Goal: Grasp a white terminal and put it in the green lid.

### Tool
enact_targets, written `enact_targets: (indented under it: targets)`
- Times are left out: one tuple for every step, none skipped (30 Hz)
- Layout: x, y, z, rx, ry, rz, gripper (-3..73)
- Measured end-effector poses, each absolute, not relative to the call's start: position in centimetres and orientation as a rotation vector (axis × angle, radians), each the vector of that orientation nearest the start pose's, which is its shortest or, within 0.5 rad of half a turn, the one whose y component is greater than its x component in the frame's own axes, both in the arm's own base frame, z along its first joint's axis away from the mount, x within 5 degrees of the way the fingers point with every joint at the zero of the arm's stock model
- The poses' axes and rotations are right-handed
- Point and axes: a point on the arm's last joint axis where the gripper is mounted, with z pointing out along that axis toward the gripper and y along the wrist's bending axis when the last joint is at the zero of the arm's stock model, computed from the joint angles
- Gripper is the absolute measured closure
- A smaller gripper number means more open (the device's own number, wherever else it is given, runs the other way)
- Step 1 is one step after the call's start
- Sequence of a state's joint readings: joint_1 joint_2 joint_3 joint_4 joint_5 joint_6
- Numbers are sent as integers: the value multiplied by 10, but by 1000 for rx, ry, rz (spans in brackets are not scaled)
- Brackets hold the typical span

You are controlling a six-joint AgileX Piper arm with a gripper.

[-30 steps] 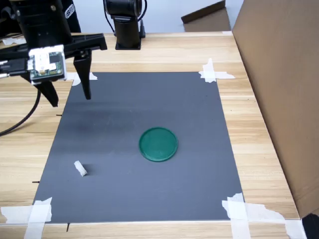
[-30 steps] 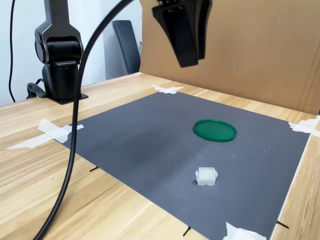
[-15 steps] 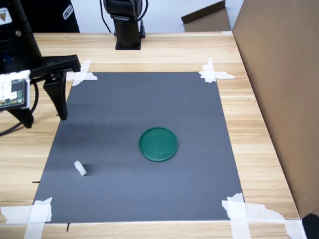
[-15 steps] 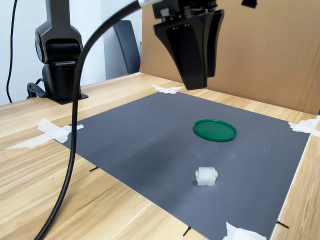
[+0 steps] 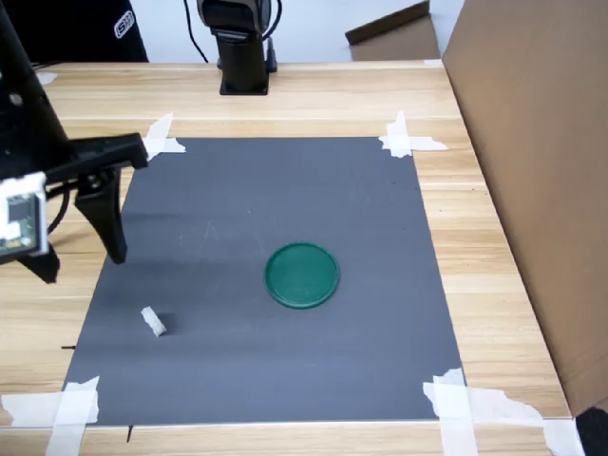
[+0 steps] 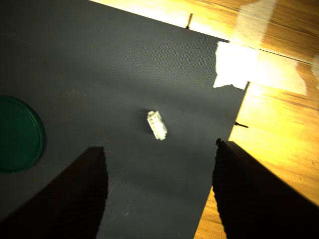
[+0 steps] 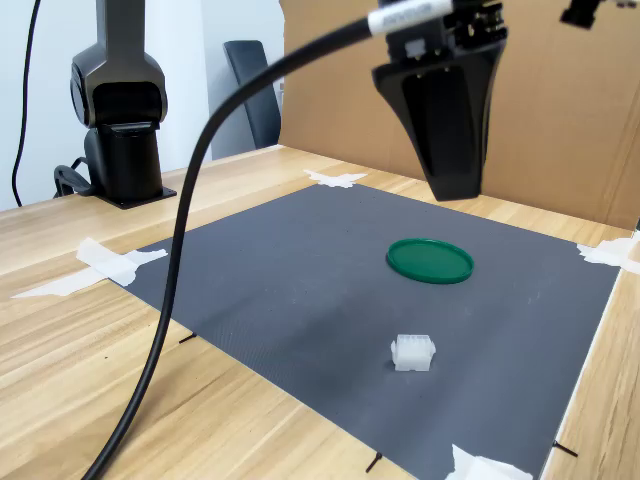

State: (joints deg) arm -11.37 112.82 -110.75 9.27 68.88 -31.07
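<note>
A tiny white terminal lies on the dark grey mat, near the first exterior view's lower left corner of the mat. It also shows as a small white terminal in the second exterior view. The round green lid rests flat near the mat's middle, with nothing in it. My gripper hangs open above the mat's left edge, apart from the terminal. In the wrist view the terminal sits just ahead of the gap between my dark fingers, and the green lid is cut by the frame edge.
White tape strips hold the mat's corners to the wooden table. A tall cardboard wall stands along the first exterior view's right. The arm's black base is at the back, and a black cable hangs in the second exterior view.
My gripper has travelled from the mat's back left corner toward the front along the left edge, nearer the terminal, staying open. Terminal and lid have not moved.
</note>
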Motion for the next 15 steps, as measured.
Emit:
enact_targets:
  targets:
    - [428,-68,318,-446,2664,0,157]
    - [430,-64,314,-470,2669,1,157]
    - [434,-56,307,-512,2678,7,157]
    - [436,-52,303,-529,2686,8,157]
    - [438,-49,299,-543,2695,6,157]
    - [439,-48,294,-549,2716,4,157]
    - [441,-52,287,-543,2747,-25,157]
    - [442,-53,285,-545,2755,-39,157]
    - [442,-54,283,-550,2763,-53,157]
    - [443,-55,280,-555,2772,-69,158]
    - [446,-58,271,-569,2798,-97,163]
    - [447,-59,267,-580,2805,-103,167]
    - [448,-59,263,-595,2811,-104,170]
    - [450,-59,259,-616,2816,-102,177]
    - [450,-59,258,-626,2815,-102,179]
